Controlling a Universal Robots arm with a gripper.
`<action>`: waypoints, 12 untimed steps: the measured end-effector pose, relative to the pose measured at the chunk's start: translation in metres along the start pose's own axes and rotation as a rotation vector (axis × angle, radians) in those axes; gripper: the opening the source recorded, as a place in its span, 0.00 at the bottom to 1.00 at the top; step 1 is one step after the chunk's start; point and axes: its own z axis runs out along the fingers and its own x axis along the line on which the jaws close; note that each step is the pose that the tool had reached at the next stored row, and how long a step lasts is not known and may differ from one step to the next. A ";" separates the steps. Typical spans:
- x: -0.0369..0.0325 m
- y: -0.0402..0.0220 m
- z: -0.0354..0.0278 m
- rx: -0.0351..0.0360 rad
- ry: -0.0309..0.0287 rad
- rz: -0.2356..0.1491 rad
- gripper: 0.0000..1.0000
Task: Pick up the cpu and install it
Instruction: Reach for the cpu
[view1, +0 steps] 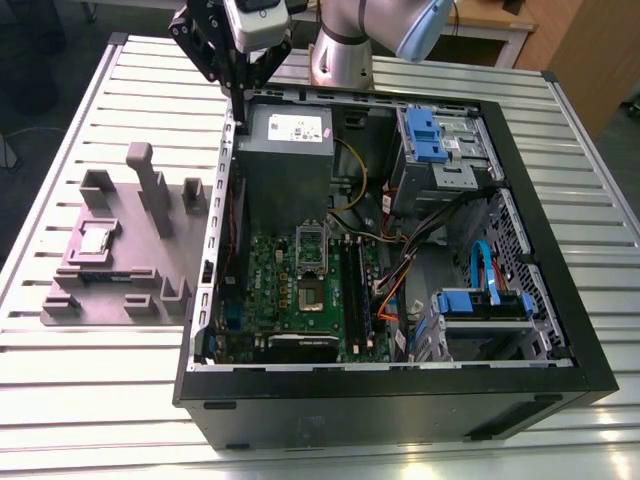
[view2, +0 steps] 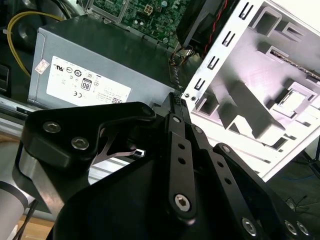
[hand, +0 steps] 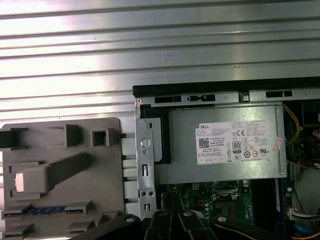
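The gripper (view1: 243, 88), fingers closed together and empty, hangs over the computer case's (view1: 400, 385) far corner. The cpu (view1: 97, 240) lies flat on the grey holder tray (view1: 60, 300), off to the exterior view's left and nearer.

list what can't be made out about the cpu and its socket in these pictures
- cpu: too small in the exterior view to tell its orientation; glare whitens it in the first wrist view.
- socket: too small in the exterior view to tell whether it is empty.
- green board: partly covered by the gripper in the first wrist view.
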 end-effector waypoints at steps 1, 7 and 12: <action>0.0002 0.0000 0.0001 -0.0001 0.0001 0.000 0.10; 0.0011 -0.0001 0.0002 -0.0001 0.0006 0.000 0.10; 0.0026 -0.0002 0.0002 0.0000 0.0007 0.000 0.10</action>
